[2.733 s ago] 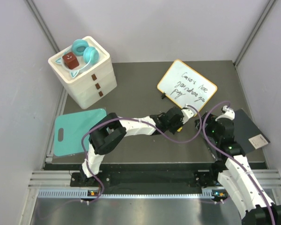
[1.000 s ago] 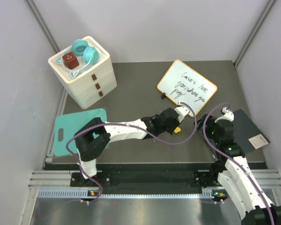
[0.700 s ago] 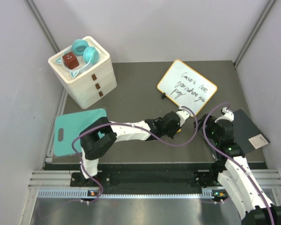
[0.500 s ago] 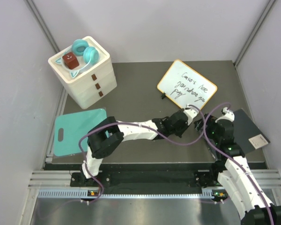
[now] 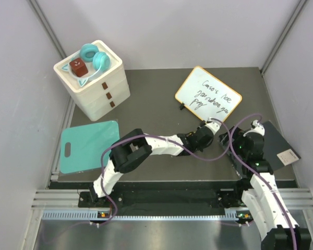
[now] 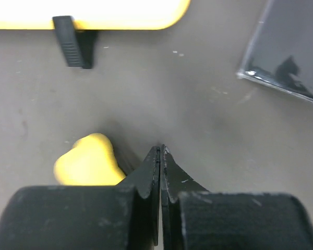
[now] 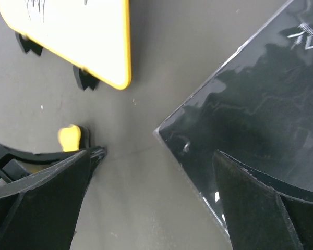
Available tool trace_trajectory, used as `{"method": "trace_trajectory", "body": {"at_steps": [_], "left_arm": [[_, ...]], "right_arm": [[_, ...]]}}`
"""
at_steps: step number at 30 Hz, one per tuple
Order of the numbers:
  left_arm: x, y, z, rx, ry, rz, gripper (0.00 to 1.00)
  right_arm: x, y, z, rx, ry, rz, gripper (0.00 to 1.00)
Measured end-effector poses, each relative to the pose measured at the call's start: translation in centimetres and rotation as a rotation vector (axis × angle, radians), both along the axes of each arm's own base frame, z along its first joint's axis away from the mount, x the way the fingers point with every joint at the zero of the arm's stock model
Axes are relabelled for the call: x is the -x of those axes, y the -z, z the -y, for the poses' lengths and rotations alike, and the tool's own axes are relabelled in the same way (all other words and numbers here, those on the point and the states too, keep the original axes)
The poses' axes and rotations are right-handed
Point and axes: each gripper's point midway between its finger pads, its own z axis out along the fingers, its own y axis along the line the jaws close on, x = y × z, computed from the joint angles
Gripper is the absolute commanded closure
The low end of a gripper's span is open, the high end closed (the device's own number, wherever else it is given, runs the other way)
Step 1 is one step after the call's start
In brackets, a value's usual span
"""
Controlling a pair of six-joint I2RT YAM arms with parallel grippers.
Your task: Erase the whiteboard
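left gripper (image 6: pixel 160 153) clenched empty beside yellow eraser (image 6: pixel 88 159); right gripper (image 7: pixel 152 156) spread wide. open left, straddle eraser, then wipe whiteboard (image 5: pixel 208 96).

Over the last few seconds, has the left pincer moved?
Yes. The left pincer shifted right, toward the dark grey flat slab, staying just in front of the small orange-framed whiteboard.

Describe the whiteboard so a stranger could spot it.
On the dark table, look to the back, just right of centre. The whiteboard sits there at an angle, a small white rectangle with rounded corners and black handwriting. Its orange-yellow frame sets it apart from the dark grey slab near it and the teal cutting board at the left.
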Motion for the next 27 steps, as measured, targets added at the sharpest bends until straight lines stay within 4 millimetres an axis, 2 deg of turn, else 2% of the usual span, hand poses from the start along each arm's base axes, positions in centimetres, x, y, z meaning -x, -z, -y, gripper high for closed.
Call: {"method": "trace_trajectory", "body": {"at_steps": [6,9,12,15,19,20,21,22,23,24,27], "left_arm": [[-0.8,0.1,-1.2,-0.021,-0.061,0.041,1.0],[-0.9,0.2,-2.8,-0.04,-0.1,0.066,1.0],[-0.9,0.2,-5.2,-0.088,-0.143,0.093,1.0],[-0.5,0.2,-6.6,-0.117,-0.141,0.104,1.0],[1.1,-0.5,-8.1,-0.114,-0.07,0.083,1.0],[1.3,-1.2,-8.1,-0.1,-0.056,0.082,0.97],[1.4,-2.0,-7.9,-0.083,-0.046,0.087,0.56],[1.4,-3.2,-7.6,-0.064,-0.033,0.099,0.37],[1.3,-4.1,-7.4,-0.054,-0.02,0.113,0.25],[1.2,-5.3,-7.1,-0.039,-0.005,0.125,0.18],[0.8,-8.2,-5.7,-0.033,0.069,0.171,0.16]], "right_arm": [[0.0,-0.2,0.3,-0.009,0.009,0.008,0.01],[0.0,-0.2,0.2,-0.013,0.003,0.008,0.01],[0.2,0.4,0.0,-0.018,-0.004,0.0,0.01],[0.6,1.0,-0.1,-0.023,-0.009,-0.013,0.01],[0.7,1.2,-0.2,-0.027,-0.01,-0.014,0.01],[0.7,1.1,-0.2,-0.028,-0.011,-0.012,0.01],[0.7,1.1,-0.2,-0.028,-0.012,-0.011,0.01],[0.7,1.1,-0.2,-0.029,-0.014,-0.01,0.01],[0.7,1.1,-0.3,-0.029,-0.014,-0.009,0.01],[0.7,1.1,-0.3,-0.029,-0.015,-0.009,0.01],[0.7,1.1,-0.4,-0.032,-0.02,-0.009,0.01]]}}
